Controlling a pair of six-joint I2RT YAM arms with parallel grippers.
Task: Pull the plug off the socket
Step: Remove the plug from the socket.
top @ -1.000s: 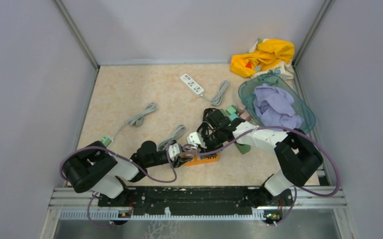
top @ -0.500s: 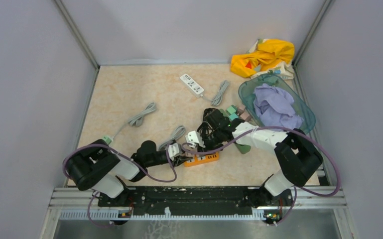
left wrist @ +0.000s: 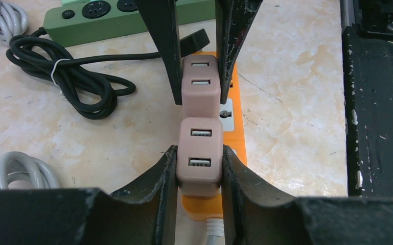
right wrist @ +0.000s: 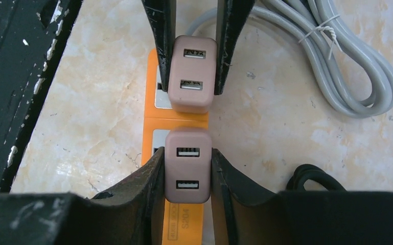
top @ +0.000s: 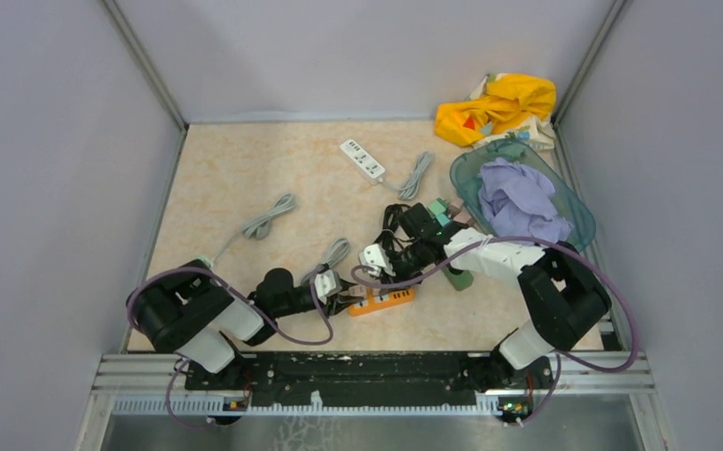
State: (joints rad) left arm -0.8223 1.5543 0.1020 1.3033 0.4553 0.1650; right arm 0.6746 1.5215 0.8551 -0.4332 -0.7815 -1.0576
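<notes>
An orange power strip lies at the table's near middle, also in the left wrist view and the right wrist view. Two pink USB plugs stand on it. My left gripper is shut on the pink plug at the cord end, seen also in the right wrist view. My right gripper is shut on the second pink plug, seen also in the left wrist view. The pins of both plugs are hidden. The two grippers face each other over the strip.
A green power strip and a black cable coil lie just beyond the orange strip. Grey cable bundles, a white power strip, a teal basket with purple cloth and yellow cloth lie farther off.
My right wrist has drawn a little to the right and back. The orange strip has shifted slightly. Both grippers stay shut on their plugs.
</notes>
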